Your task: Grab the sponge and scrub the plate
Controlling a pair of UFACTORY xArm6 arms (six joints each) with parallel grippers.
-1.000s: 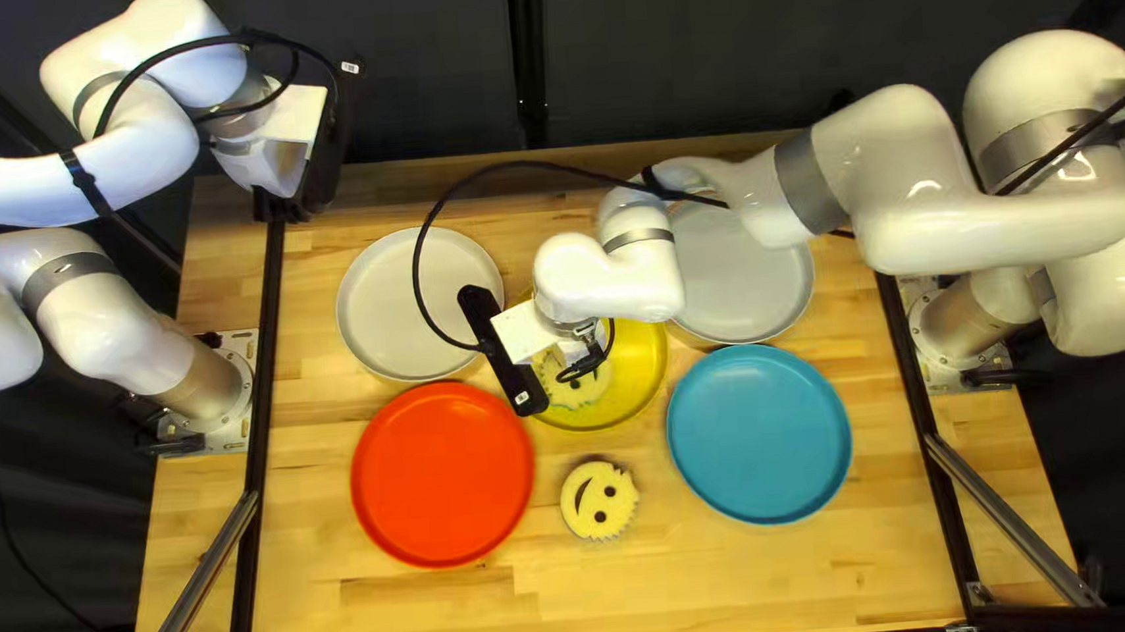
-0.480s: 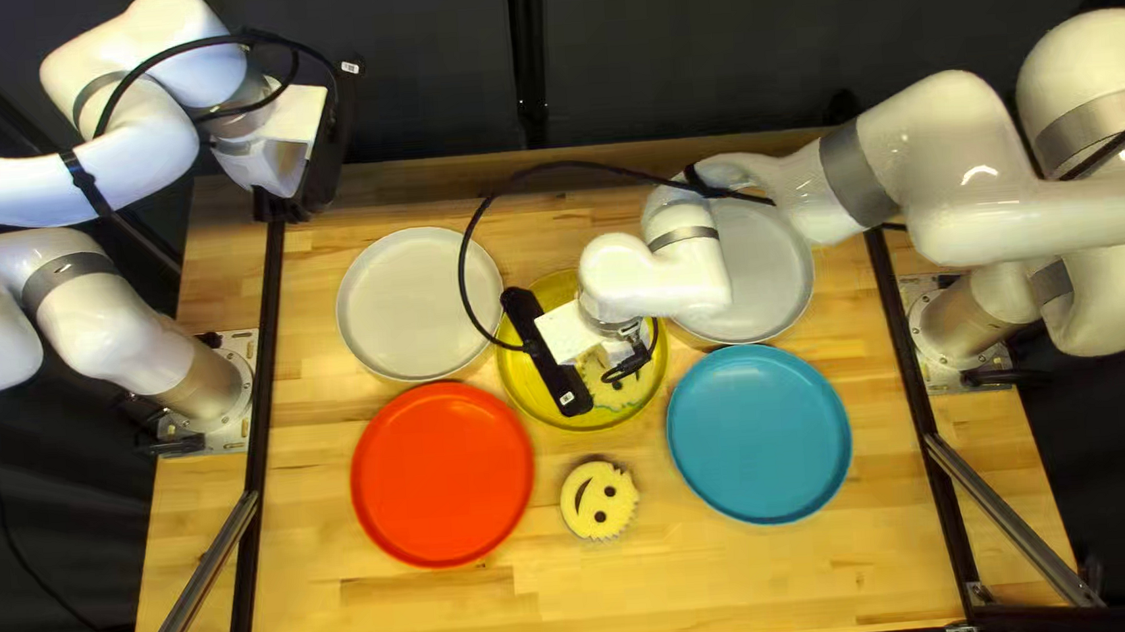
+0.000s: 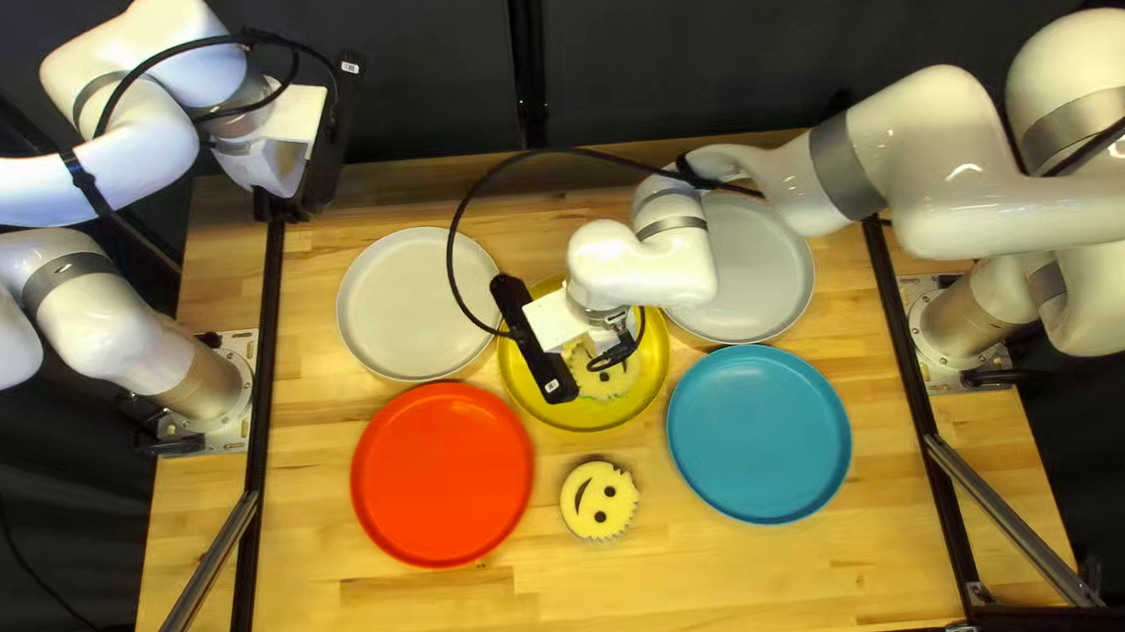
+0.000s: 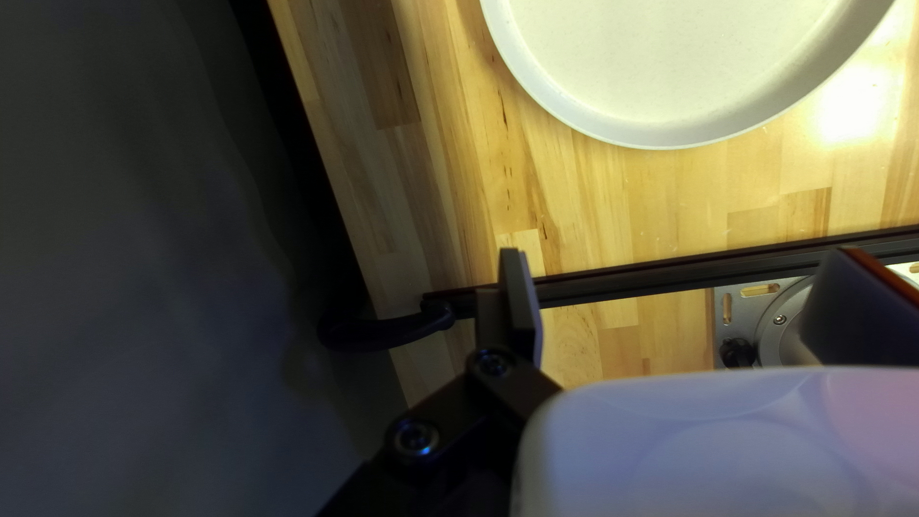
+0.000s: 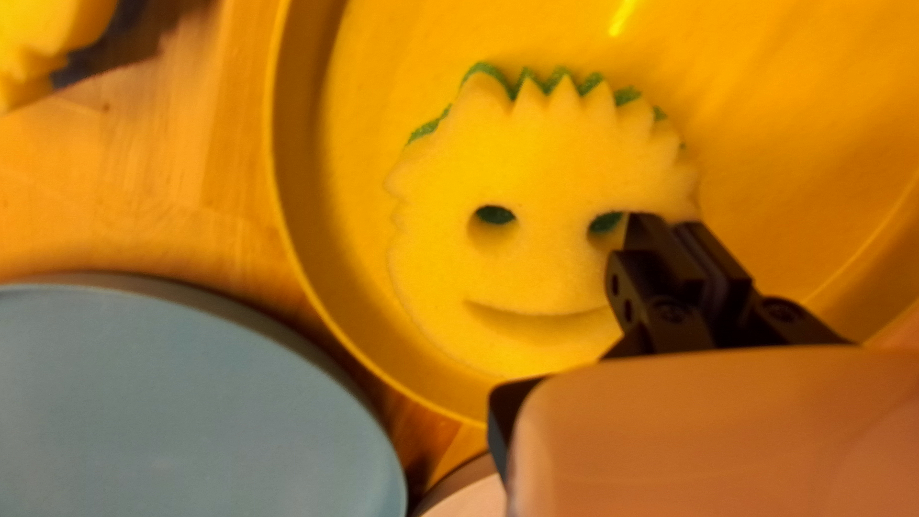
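Right gripper [image 3: 598,336], nearly closed, pinches the sponge [image 5: 541,163] inside the yellow plate's [image 3: 586,420] rim — narrow gap to the blue plate [image 3: 758,434] — left gripper [image 3: 324,148] wide, holding nothing, well apart

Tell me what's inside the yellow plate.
One smiley sponge lies in the yellow plate, green layer showing at its jagged edge. The sponge hides the plate's surface beneath it; the right tool blocks part of the sponge.
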